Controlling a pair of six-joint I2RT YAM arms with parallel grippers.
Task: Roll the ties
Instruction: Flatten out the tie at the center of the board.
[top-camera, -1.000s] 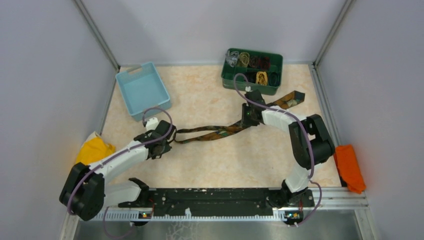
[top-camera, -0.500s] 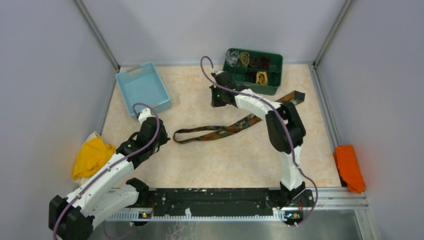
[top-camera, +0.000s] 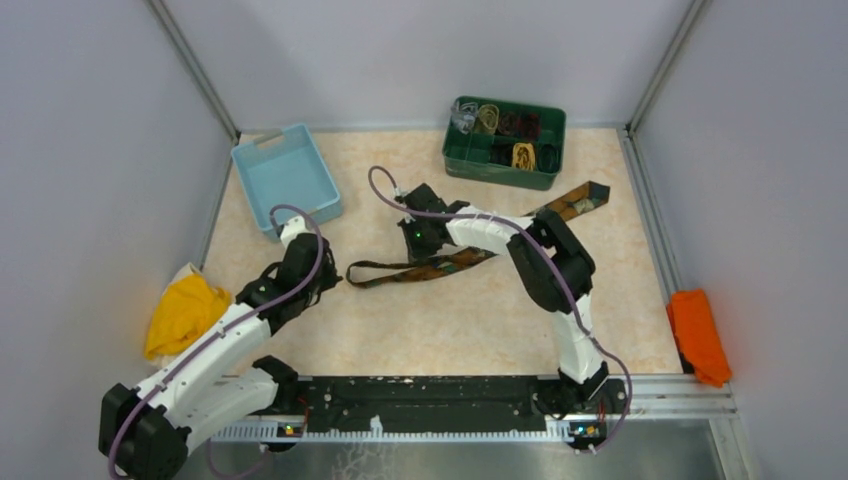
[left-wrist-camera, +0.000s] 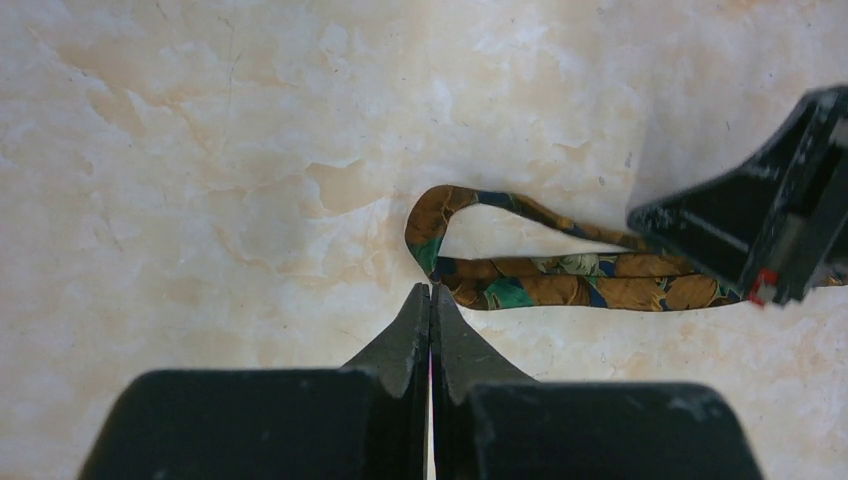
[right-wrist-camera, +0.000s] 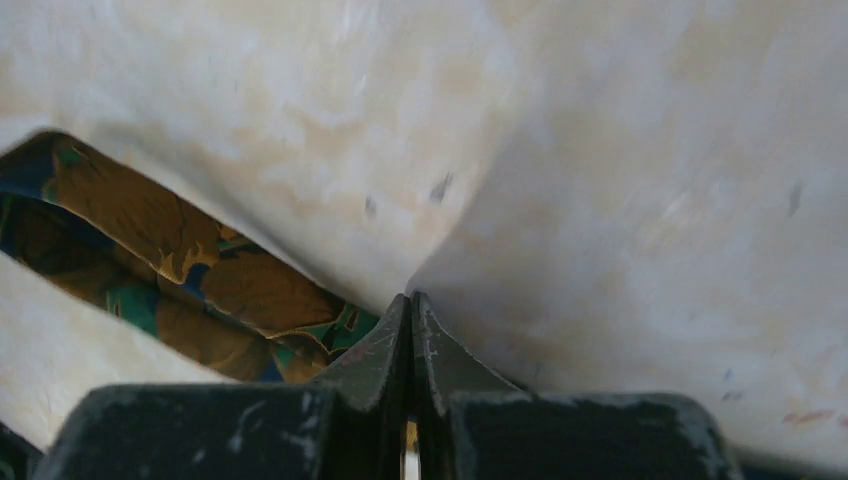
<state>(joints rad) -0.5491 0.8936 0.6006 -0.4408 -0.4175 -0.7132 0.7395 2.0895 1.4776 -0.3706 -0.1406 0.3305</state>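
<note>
A dark brown tie (top-camera: 440, 266) with gold and teal pattern lies stretched across the table, its wide end at the far right (top-camera: 585, 196). Its narrow end is folded back into a loop (left-wrist-camera: 432, 222). My left gripper (top-camera: 327, 276) is shut and empty, and its tips (left-wrist-camera: 430, 290) hover just short of that loop. My right gripper (top-camera: 418, 240) is shut over the tie's middle, with its tips (right-wrist-camera: 410, 300) at the edge of the fabric (right-wrist-camera: 150, 250). A black part of the right arm (left-wrist-camera: 760, 225) covers the tie in the left wrist view.
A green bin (top-camera: 500, 172) at the back holds several rolled ties. A light blue bin (top-camera: 290, 178) stands at the back left. A yellow cloth (top-camera: 185, 305) lies by the left wall and an orange cloth (top-camera: 698, 335) by the right wall.
Both grippers have closed. The right gripper went from the tie up toward the green bin, then down-left onto the tie's middle. The left gripper rose from the looped end and drew back slightly.
</note>
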